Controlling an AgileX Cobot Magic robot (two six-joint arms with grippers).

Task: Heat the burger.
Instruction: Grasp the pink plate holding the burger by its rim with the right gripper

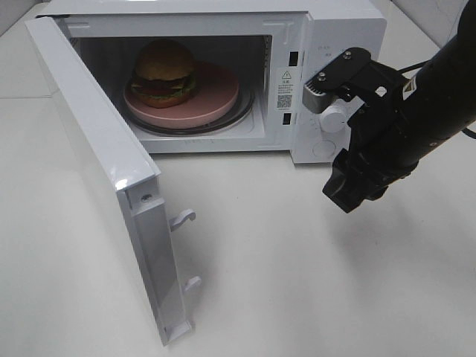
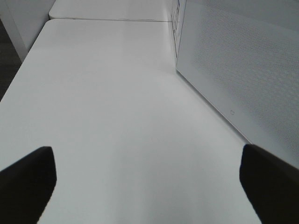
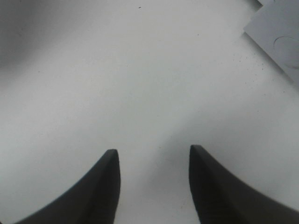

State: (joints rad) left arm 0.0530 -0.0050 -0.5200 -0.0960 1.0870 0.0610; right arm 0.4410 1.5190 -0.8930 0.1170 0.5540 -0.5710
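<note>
One food item: a small, round, tan-brown burger (image 1: pixel 165 71) with a green filling, inside the oven on the left part of the dish.
Dish: a wide, round, pinkish plate (image 1: pixel 217 93) under the burger, resting on a clear glass turntable (image 1: pixel 239 117).
Oven: a white boxy microwave (image 1: pixel 338 22) standing on a plain white table (image 1: pixel 297 260).
Door: the white microwave door (image 1: pixel 97 156) is swung wide open to the left, with its latch hooks showing on the edge.
Left side: the left gripper (image 2: pixel 145 151) has its black fingers spread wide and empty above the bare table, next to a white dotted panel (image 2: pixel 243 70).
Right side: the right gripper (image 3: pixel 152 154) has its dark fingers parted with nothing between them, facing the white tabletop.
Arm: the black right arm (image 1: pixel 431 111) reaches in from the right, in front of the control panel and just beside a white round knob (image 1: pixel 334 117).
</note>
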